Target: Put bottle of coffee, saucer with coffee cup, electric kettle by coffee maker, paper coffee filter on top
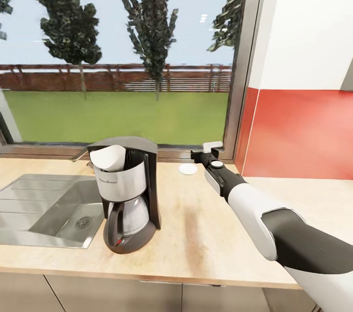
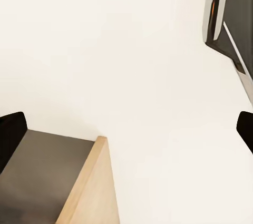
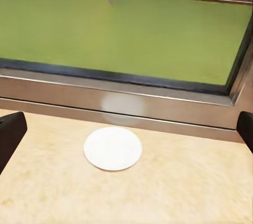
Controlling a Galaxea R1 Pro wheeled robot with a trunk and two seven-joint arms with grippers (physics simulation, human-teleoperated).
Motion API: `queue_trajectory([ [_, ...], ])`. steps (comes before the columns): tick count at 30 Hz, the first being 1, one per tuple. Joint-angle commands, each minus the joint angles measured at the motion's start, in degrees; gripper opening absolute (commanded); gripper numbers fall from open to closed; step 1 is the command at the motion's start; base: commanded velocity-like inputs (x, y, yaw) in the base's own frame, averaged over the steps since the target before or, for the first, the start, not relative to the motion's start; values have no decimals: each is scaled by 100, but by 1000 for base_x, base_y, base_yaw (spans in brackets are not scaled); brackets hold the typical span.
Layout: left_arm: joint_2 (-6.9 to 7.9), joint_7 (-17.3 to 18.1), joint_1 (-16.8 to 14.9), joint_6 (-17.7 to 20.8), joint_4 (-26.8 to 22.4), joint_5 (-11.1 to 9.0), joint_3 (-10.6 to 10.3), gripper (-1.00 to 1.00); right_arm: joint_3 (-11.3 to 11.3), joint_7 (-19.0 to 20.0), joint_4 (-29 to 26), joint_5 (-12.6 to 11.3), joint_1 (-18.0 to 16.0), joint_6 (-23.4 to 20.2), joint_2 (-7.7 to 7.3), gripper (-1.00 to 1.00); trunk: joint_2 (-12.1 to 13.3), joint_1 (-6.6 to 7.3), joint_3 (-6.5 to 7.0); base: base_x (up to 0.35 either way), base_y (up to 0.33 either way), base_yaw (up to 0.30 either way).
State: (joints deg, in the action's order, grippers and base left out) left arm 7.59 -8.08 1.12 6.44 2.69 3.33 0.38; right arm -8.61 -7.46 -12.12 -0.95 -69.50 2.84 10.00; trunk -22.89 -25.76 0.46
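Fingers [image 3: 11, 138] on your right gripper [image 1: 212, 147] sit wide apart, empty, lined up on the saucer [image 3: 113, 148]. Saucer lies flat on the desk [image 1: 196, 233] by the window, apart from the coffee maker [image 1: 128, 189], filter [image 1: 109, 157] on top.

bright, even daylight comes through the window [image 1: 117, 52] behind the bench [image 1: 196, 233]. a soft, faint shadow lies right of the coffee maker [image 1: 128, 194]. the steel window sill [image 3: 132, 105] shows a pale reflection. the renders are slightly soft, trees blotchy; the left wrist view is washed-out cream.
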Motion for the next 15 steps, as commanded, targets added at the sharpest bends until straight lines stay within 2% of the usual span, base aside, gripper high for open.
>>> queue_trajectory([
  [1,-1,-12,2,21,-5,36,6,100,-35,-32,8,-11,-2,15,0,100,-2,-3,0,136,0,0],
  [10,-3,-1,13,17,-5,36,6,100,-35,-37,8,4,-2,15,0,100,-2,-3,0,273,0,0],
  [15,-7,-8,50,13,-5,34,6,100,-35,-37,64,14,3,15,0,100,-2,-3,0,104,0,0],
])
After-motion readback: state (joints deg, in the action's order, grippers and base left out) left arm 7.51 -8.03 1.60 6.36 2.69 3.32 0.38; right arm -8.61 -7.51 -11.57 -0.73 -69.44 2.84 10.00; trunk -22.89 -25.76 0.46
